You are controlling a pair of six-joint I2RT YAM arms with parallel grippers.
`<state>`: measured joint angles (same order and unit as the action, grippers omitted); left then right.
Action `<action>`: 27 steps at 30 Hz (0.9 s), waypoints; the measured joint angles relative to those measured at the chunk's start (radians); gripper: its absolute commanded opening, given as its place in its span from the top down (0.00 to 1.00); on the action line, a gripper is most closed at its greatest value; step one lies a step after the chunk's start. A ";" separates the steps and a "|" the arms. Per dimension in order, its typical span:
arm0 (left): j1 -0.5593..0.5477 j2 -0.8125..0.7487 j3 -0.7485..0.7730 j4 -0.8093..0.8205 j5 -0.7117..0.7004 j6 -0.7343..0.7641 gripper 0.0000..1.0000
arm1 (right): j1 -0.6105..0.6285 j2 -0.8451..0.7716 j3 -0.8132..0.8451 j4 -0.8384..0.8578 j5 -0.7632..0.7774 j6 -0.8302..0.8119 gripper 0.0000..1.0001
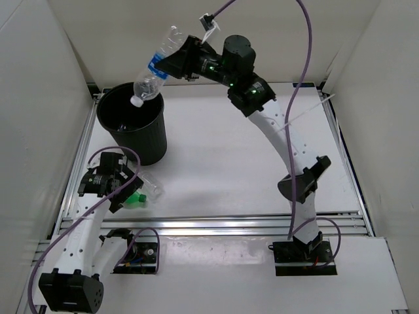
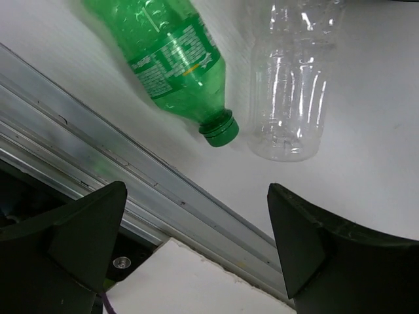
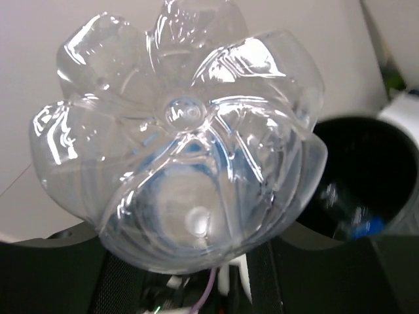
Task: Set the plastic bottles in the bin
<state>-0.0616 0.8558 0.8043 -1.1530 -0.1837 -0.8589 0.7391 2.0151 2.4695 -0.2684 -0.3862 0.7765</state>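
My right gripper [image 1: 177, 65] is shut on a clear bottle with a blue label [image 1: 156, 67], held tilted with its white cap down over the black bin [image 1: 145, 139]. In the right wrist view the bottle's ribbed base [image 3: 177, 137] fills the frame, with the bin's mouth [image 3: 353, 176] behind it and another blue-labelled bottle [image 3: 359, 227] blurred inside. My left gripper [image 1: 124, 186] is open and empty [image 2: 196, 229], just short of the green bottle [image 2: 173, 55] and the plain clear bottle [image 2: 291, 85], which lie side by side on the table. Both also show from above, the green [image 1: 135, 199] and the clear [image 1: 150, 188].
A metal rail [image 2: 131, 176] runs along the table's front edge just below the two lying bottles. White walls [image 1: 39, 98] enclose the table on the left, back and right. The bin stands at the back left.
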 measured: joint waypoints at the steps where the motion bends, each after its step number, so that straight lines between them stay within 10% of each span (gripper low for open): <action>1: 0.000 -0.001 0.011 -0.002 0.000 0.014 0.00 | 0.014 0.026 0.032 0.033 0.023 -0.011 0.67; 8: 0.001 -0.042 0.080 -0.047 -0.023 0.101 0.00 | 0.034 0.271 0.063 0.137 0.121 -0.064 0.52; 10: 0.001 -0.034 0.100 -0.061 -0.051 0.116 0.00 | 0.041 0.327 0.054 0.121 0.151 -0.090 0.00; 15: 0.001 -0.020 0.103 -0.068 -0.077 0.113 0.00 | 0.070 0.298 0.032 0.031 0.239 -0.179 0.00; 19: 0.001 0.008 0.100 -0.039 -0.076 0.087 0.00 | 0.091 -0.049 -0.192 0.010 0.389 -0.278 0.00; 27: 0.036 0.101 -0.001 0.071 -0.068 -0.033 0.00 | 0.076 -0.541 -0.087 -0.026 0.581 -0.438 0.00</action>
<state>-0.0254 0.9565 0.8032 -1.0821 -0.2520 -0.8921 0.8150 1.4742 2.3829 -0.2939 0.1947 0.3389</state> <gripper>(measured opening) 0.998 0.996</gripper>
